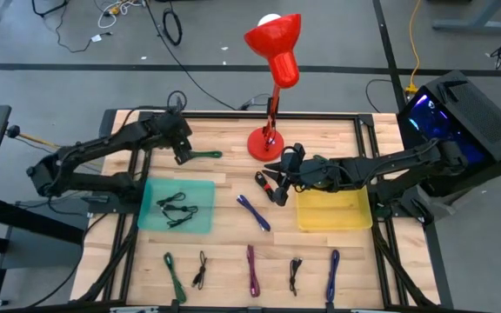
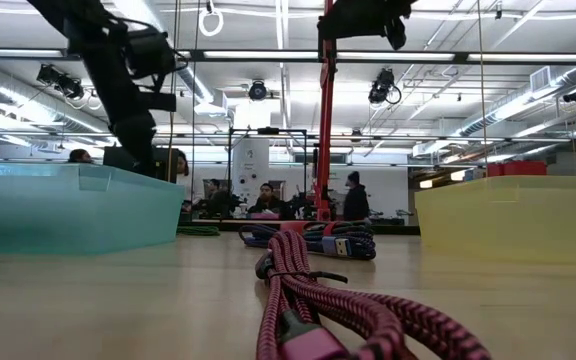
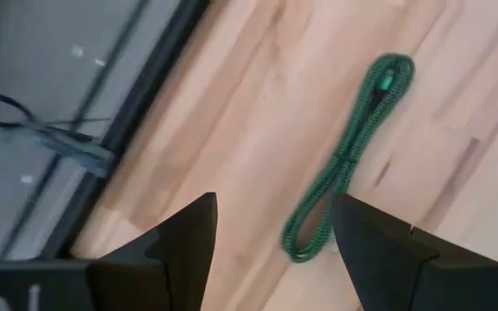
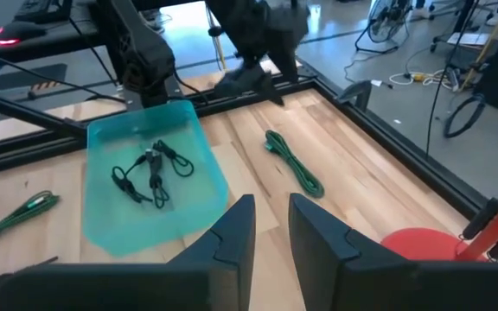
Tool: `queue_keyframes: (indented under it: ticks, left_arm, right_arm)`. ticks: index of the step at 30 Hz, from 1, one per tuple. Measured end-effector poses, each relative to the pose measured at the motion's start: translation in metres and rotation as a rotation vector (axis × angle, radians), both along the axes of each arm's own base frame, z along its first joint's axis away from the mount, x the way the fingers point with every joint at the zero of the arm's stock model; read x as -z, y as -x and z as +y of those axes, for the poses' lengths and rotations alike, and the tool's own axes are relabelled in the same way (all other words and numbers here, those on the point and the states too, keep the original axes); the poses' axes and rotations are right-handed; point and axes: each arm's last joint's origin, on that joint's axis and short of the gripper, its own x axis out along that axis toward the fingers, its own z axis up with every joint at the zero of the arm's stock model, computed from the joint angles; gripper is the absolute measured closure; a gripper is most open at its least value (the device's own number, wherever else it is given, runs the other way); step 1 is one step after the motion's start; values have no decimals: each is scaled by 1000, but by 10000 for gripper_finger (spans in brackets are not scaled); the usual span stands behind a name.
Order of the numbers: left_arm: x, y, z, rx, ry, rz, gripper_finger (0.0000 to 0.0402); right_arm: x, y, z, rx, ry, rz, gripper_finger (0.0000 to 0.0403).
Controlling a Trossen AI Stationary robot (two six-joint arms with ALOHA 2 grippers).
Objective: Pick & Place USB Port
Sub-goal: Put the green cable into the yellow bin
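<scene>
The green cable (image 3: 344, 164) lies coiled on the table (image 1: 224, 174), just beside the left gripper (image 1: 182, 155), whose jaws stand wide above it. We judge it light, limp and braided, best pinched mid-bundle. The right gripper (image 1: 272, 184) waits near centre, jaws narrow.

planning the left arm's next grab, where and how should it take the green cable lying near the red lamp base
Grip the green cable at the middle of its folded bundle, coming straight down from above. It lies flat on the table as a long narrow loop, so the open left hand, now just over it, should straddle it across its narrow width.
</scene>
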Motion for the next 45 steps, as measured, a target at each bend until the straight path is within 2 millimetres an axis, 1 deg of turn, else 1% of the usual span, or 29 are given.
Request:
queue_keyframes:
  ticks: [3, 11, 13, 19, 23, 27, 29, 31, 32, 34, 35, 36, 40, 42, 45]
  left_arm:
    - [11, -3, 8, -5, 53, 17, 168]
    - [58, -19, 21, -2, 179, 187, 168]
    - [65, -22, 24, -4, 201, 221, 168]
    - [74, -32, 32, -4, 204, 221, 168]
    - [81, -37, 35, 15, 227, 201, 168]
    - [89, -39, 36, 29, 247, 216, 171]
    - [91, -39, 36, 33, 265, 222, 188]
    - [92, -39, 35, 48, 291, 213, 227]
    - [92, -39, 34, 52, 299, 208, 256]
    - [92, -40, 33, 60, 307, 207, 335]
    - [91, -40, 33, 58, 307, 210, 364]
    - [90, -41, 34, 55, 307, 212, 375]
    - [80, -44, 34, 45, 311, 222, 377]
    - [68, -49, 36, 51, 271, 176, 377]
    - [46, -53, 35, 65, 248, 97, 377]
  right_arm:
    - [-1, 0, 0, 0, -1, -8, 325]
    - [-1, 0, 0, -2, 5, -8, 325]
    - [0, 0, 0, -4, 3, -9, 325]
    - [11, 1, 1, -8, 6, -1, 325]
    - [24, 2, 1, -4, -3, 4, 325]
    - [26, 2, 1, -3, -9, -16, 325]
    - [25, 2, 1, -3, -10, -21, 325]
    - [24, 1, 1, -6, -7, -38, 325]
    - [23, 1, 1, -12, -3, -45, 325]
    - [22, 0, 2, -22, -5, -57, 325]
    - [21, 0, 2, -25, -5, -60, 325]
    - [21, 0, 2, -25, -4, -62, 325]
    - [21, 0, 2, -25, -4, -61, 325]
    - [22, 0, 2, -25, -3, -57, 325]
    - [22, 0, 1, -23, -7, -56, 325]
